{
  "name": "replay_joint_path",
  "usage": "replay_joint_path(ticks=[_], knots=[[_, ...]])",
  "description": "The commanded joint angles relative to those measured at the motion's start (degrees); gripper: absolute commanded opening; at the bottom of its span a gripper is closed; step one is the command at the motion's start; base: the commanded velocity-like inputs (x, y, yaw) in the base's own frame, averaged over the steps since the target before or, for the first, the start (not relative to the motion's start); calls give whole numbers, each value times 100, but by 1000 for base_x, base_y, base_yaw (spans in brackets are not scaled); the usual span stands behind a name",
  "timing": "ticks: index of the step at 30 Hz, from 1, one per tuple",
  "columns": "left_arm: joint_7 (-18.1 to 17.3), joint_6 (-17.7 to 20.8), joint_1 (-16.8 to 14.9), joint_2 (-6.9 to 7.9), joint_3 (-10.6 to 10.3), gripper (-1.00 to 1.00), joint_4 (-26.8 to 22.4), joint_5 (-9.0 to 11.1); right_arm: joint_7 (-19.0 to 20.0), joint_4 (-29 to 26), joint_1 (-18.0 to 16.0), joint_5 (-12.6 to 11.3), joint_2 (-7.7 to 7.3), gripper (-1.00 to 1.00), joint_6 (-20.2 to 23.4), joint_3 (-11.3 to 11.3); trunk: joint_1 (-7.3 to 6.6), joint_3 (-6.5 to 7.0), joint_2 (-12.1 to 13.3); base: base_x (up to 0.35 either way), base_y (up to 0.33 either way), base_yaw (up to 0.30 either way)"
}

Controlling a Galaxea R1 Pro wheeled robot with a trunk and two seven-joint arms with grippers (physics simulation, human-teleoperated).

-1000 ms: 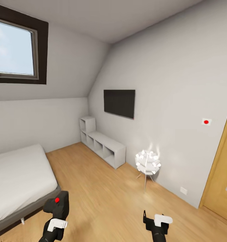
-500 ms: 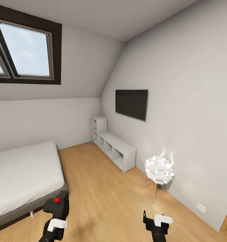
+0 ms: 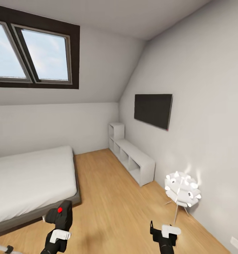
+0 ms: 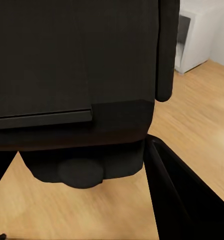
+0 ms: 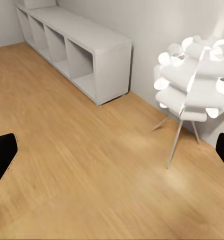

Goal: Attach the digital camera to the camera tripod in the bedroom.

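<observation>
Left gripper (image 3: 60,225) pinches the digital camera (image 3: 61,216) upright, probably ready for mounting; right gripper (image 3: 164,233) is spread, empty, free to assist.

The floor (image 3: 112,208) looks like light wood planking with a faint satin sheen. The walls (image 3: 203,106) are matt pale grey, smooth like plaster. The bed (image 3: 30,176) has a white, soft-looking cloth mattress on a grey matt frame. The low shelf unit (image 3: 135,158) is smooth matt white, like painted board. The wall screen (image 3: 153,110) is flat black with a dull gloss. The digital camera (image 3: 60,215) is matt black, plastic-looking, with a glossy red button. The lamp (image 3: 182,188) has white paper-like curls on thin metal-looking legs
</observation>
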Motion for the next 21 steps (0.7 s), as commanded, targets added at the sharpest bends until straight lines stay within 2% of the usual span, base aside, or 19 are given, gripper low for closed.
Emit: replay_joint_path(ticks=[1,9,21], knots=[[-35,-22,-8,-4,-29,-100,22,54,-24,3,-1,17,1,100,-11,-4,4,-2,-4,208,-187,286],[-38,-22,-8,-4,-29,-100,22,54,-24,3,-1,17,1,100,-9,-4,4,-2,-4,194,-168,286],[-42,-22,-8,-4,-28,-100,22,54,-24,3,-1,17,1,100,-6,-4,4,-2,-4,21,-16,286]])
